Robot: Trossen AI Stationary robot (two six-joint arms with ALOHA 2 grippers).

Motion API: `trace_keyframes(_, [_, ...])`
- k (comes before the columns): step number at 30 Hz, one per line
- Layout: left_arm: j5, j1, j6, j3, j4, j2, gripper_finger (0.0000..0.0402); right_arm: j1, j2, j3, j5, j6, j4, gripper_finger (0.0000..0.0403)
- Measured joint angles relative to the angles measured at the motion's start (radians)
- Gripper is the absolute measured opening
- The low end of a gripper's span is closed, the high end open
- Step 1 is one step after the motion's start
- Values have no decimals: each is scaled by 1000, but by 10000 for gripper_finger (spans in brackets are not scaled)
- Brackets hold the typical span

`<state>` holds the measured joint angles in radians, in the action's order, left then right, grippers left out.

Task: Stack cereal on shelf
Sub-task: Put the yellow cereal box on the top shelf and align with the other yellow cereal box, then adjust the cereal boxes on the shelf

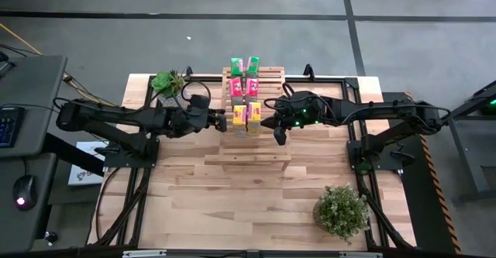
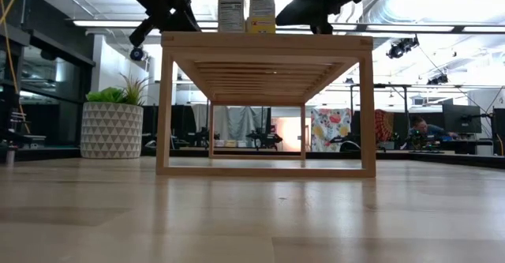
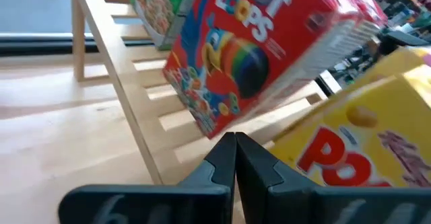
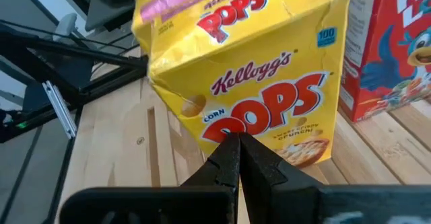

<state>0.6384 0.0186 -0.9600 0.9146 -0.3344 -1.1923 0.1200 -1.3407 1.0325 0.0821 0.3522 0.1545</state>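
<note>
Wooden tabletop (image 1: pixel 194 204) on a grey concrete floor, workshop room behind w/ a person seated far off. Shelf (image 1: pixel 249 153) sits mid-table; six cereal boxes stand on its slats in two rows: green pair (image 1: pixel 245 65) at the far end, pink-red pair (image 1: pixel 244 85) in the middle, yellow pair (image 1: pixel 246 115) nearest the front. Left gripper (image 1: pixel 222 122) just beside the yellow boxes, fingers pressed together, holding nothing. Right gripper (image 1: pixel 269 122) on the opp. side, also fully closed, empty, nose close to a yellow box (image 4: pixel 249 69). Potted plant (image 1: pixel 167 82) near the shelf's far-left corner, behind the left arm; bushier plant (image 1: pixel 341 210) at front right, well apart. Keyboard (image 1: pixel 8 126) and mouse (image 1: pixel 24 188) on a side desk.
</note>
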Motion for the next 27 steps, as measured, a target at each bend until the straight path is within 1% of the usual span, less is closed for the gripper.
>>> trace_keyframes(4, [0,-36,54,0,0,0,0,1,2,0,-4,-19,25,0])
trace_keyframes(7, [-16,-86,96,0,4,0,0,13,7,0,-4,-21,54,0])
trace_keyframes(9, [-70,-136,147,8,9,0,0,27,14,0,-5,-30,89,0])
trace_keyframes(11, [-151,-191,217,14,41,0,0,46,24,0,-10,-46,104,0])
trace_keyframes(13, [-226,-244,282,20,59,0,0,69,38,0,-27,-49,110,0])
trace_keyframes(15, [-275,-292,333,26,57,0,0,96,49,0,-53,-51,107,0])
trace_keyframes(17, [-329,-334,371,27,60,0,0,126,57,0,-74,-50,105,0])
trace_keyframes(20, [-464,-386,427,27,91,-1,0,166,56,1,-81,-40,103,0])
trace_keyframes(22, [-535,-406,452,27,126,-8,0,183,56,1,-79,-39,101,0])
trace_keyframes(24, [-558,-413,465,27,144,-22,0,197,52,1,-77,-39,87,0])
trace_keyframes(27, [-559,-424,467,27,188,-38,0,212,50,1,-73,-39,47,0])
